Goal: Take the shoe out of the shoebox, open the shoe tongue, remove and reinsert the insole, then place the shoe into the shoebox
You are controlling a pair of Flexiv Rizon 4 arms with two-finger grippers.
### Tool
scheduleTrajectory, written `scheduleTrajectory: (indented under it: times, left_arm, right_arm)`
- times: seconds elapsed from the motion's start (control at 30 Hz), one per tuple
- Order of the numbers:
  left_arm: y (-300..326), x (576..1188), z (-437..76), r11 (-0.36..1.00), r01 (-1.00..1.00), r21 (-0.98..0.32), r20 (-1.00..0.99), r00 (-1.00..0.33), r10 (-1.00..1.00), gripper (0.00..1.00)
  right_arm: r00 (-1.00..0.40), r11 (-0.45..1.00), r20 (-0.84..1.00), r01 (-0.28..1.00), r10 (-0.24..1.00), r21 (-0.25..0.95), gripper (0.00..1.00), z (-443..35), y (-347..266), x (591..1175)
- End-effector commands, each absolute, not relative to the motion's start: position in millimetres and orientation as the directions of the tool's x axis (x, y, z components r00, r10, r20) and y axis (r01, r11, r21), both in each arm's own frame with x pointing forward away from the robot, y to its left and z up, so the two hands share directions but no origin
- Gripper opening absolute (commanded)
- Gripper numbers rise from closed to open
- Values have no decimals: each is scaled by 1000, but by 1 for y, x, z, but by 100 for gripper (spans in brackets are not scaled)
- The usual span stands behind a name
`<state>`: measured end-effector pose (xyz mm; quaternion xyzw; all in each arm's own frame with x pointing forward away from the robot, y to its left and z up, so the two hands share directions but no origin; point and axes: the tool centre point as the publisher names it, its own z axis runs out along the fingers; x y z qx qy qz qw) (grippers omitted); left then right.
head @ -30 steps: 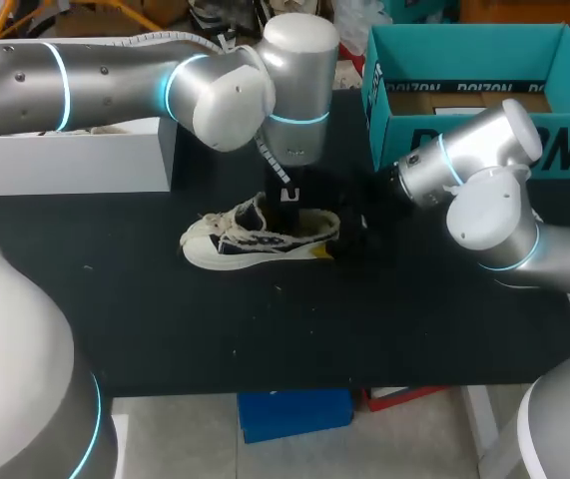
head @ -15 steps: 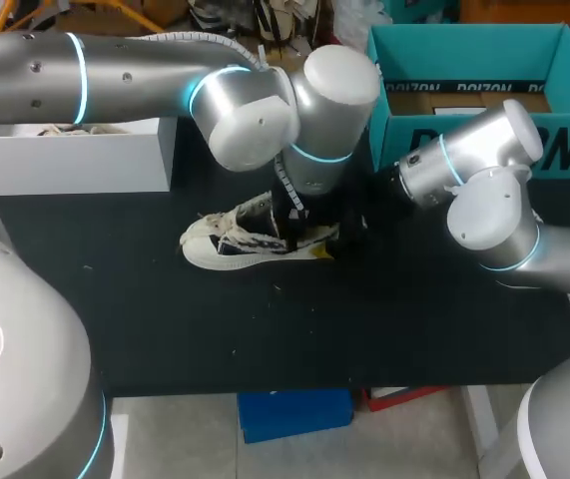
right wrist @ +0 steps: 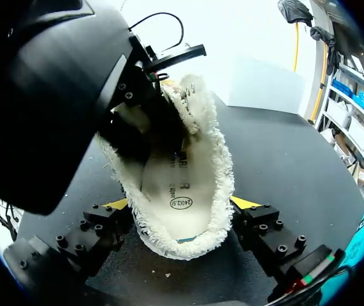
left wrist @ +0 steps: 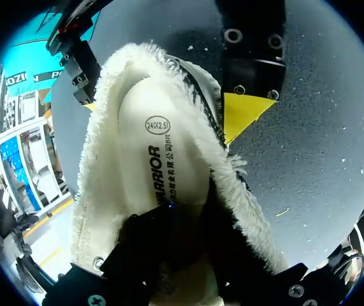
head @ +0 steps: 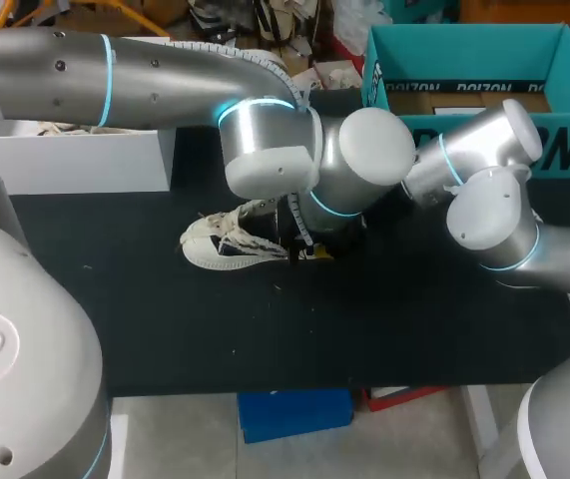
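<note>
Right pincer (right wrist: 180,205) clamped across heel of shoe (right wrist: 202,153) on counter (right wrist: 277,162). Left pincer (left wrist: 180,239) inside shoe opening, over insole (left wrist: 159,153); it is partly open.

Black bench (head: 165,319) with a white shoe (head: 227,244) resting near its middle. A teal shoebox (head: 389,140) stands at the far right, a white box (head: 75,160) at the far left.
</note>
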<state>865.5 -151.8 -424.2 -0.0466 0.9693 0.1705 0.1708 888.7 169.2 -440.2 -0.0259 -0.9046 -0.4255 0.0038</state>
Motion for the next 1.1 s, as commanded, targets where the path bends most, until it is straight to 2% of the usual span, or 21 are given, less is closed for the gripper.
scheduleTrajectory:
  times: [0.03,0.53,0.6,0.7,0.77,1.1]
  left_arm:
    - [-124,889,-488,944,-162,288,-385,-922,-41,31]
    - [-121,925,-488,948,-220,232,-432,-896,-102,32]
    - [-121,927,-488,950,-222,221,-430,-896,-109,30]
    - [-121,928,-487,953,-223,206,-424,-898,-119,15]
    - [-123,928,-488,955,-217,202,-420,-900,-115,0]
    - [-125,927,-485,969,-188,163,-340,-932,-124,0]
  right_arm:
    - [-999,638,31,52,45,768,0,-442,170,890]
    - [-999,638,31,52,45,768,0,-442,170,890]
    - [-999,638,31,52,45,768,0,-442,170,890]
    - [-999,638,31,52,45,768,0,-442,170,890]
    - [-999,638,31,52,45,768,0,-442,170,890]
    - [-999,638,31,52,45,768,0,-442,170,890]
